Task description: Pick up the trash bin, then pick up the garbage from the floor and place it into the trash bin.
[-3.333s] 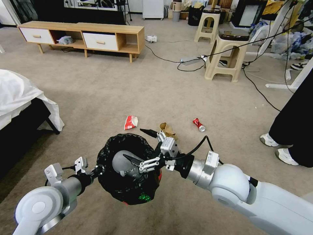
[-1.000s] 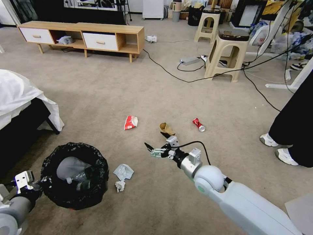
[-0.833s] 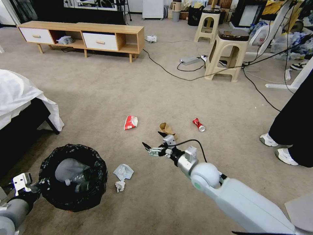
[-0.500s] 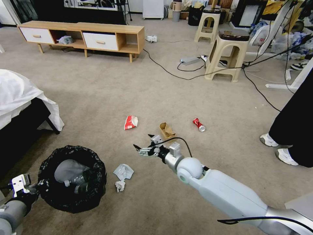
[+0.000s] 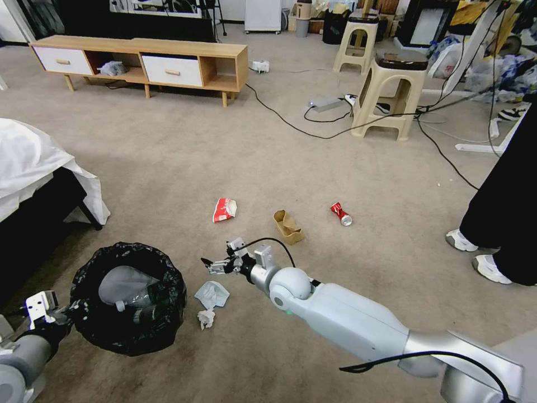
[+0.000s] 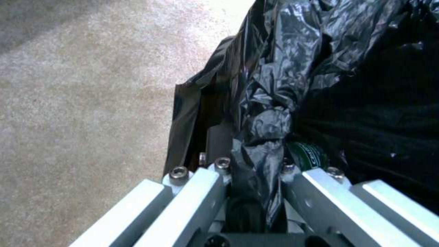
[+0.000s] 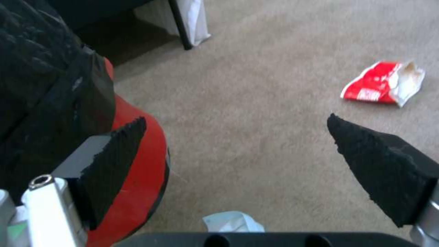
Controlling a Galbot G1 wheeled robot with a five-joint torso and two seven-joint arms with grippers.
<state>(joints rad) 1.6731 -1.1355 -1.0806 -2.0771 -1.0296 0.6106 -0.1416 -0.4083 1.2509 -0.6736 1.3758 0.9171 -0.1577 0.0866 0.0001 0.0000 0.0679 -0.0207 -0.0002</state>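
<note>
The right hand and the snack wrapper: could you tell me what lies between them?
Bare carpet. In the right wrist view, nothing lies between the open right hand and the wrapper.

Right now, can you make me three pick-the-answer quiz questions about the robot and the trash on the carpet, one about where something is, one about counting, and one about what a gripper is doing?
1. Where does the crumpled white tissue lie?
A. on the beige carpet beside the black-bagged round trash bin
B. on the wooden cabinet
C. on the bed

2. How many crushed red cans lie on the carpet?
A. three
B. one
C. none

3. What is the right gripper doing?
A. squeezing the can
B. holding the bin
C. open, above the carpet near the pale tissue paper

Answers:
1 A: the head view shows the tissue on the floor just right of the bin.
2 B: a single red can lies past the brown paper box.
3 C: the right wrist view shows its fingers wide apart with nothing between them, while the left gripper pinches the bin's bag.
</note>
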